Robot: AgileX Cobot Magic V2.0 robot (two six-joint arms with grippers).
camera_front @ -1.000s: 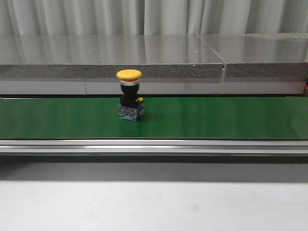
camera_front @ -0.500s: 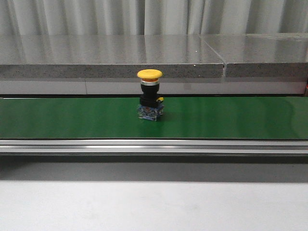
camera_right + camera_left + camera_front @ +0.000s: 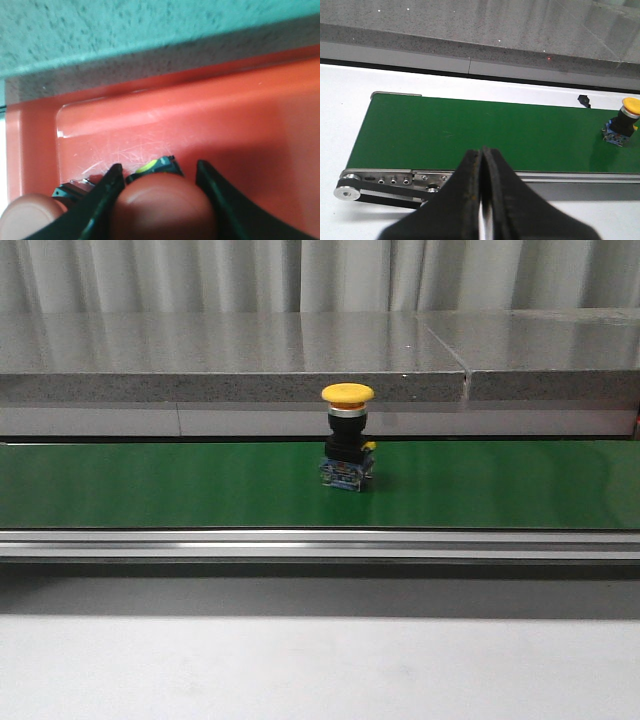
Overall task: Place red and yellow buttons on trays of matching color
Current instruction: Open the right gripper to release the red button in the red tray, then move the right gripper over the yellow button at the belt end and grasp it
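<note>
Red button (image 3: 162,207) sits between your right jaws, spread over the red tray (image 3: 240,130). Yellow button (image 3: 348,436) waits on the belt (image 3: 150,485); left jaws pressed together

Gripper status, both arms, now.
Left gripper: closed, empty.
Right gripper: fingers around a red button over the red tray; grip cannot be told.
</note>
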